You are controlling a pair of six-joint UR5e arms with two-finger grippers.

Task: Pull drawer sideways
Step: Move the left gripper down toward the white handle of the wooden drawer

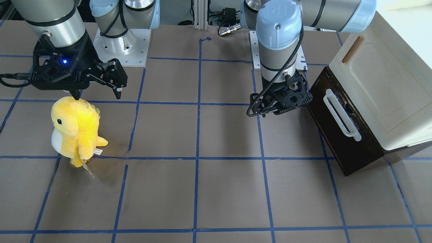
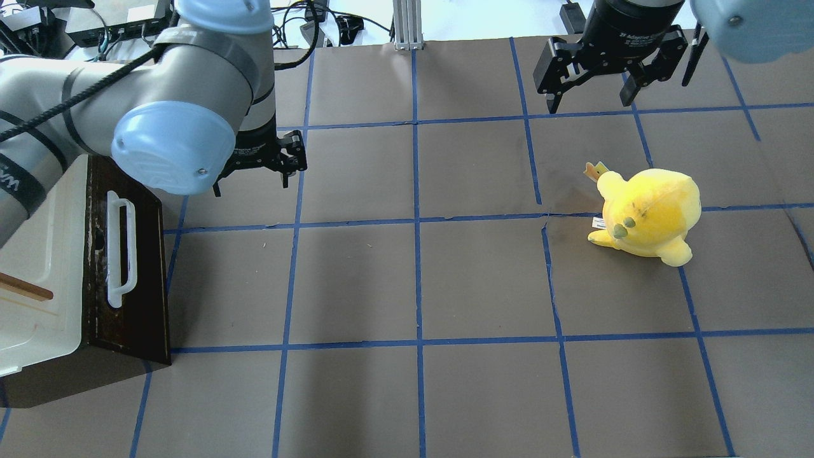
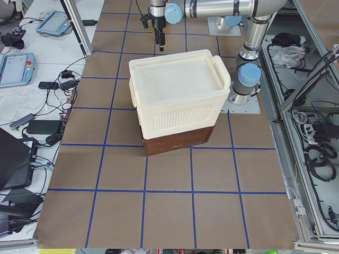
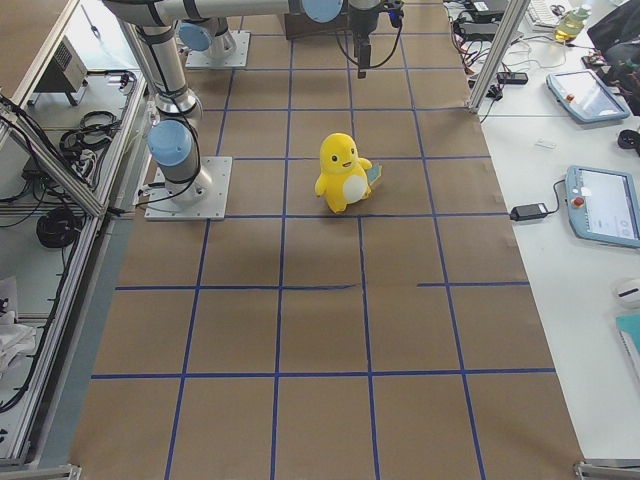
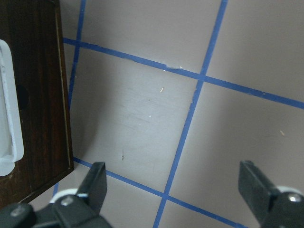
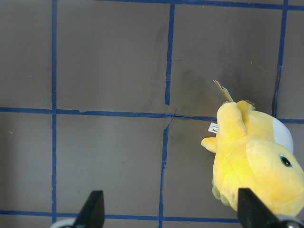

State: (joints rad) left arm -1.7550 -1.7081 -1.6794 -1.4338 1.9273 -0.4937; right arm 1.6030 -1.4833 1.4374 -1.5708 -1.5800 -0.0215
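Drawer (image 2: 149, 286): dark brown wooden front with a long white bar handle (image 2: 121, 251). We log it at 9 o'clock on the table (image 2: 483, 280) in the overhead view. The front faces the table's centre and lies close against the cream cabinet (image 2: 44, 267) behind it. A small wooden handle (image 2: 25, 287) shows on the cabinet's cream panel.

Left gripper (image 2: 251, 184): we place it at about 2 o'clock from the bar handle in the overhead view, near the drawer's corner but apart from it. Its wrist camera shows both fingers (image 5: 95, 183) spread wide with only taped table between them. The drawer front and the end of the white bar sit at 9 o'clock in that view. It is not touching the handle.

Right gripper (image 2: 588, 105): we place it at about 1 o'clock on the table in the overhead view, fingers spread and pinching nothing.

Yellow plush toy (image 2: 648, 213): it stands on the table at 3 o'clock in the overhead view, well apart from the drawer. The right gripper sits at about 11 o'clock from it.

Table surface: brown, marked with a grid of blue tape (image 2: 416, 219).
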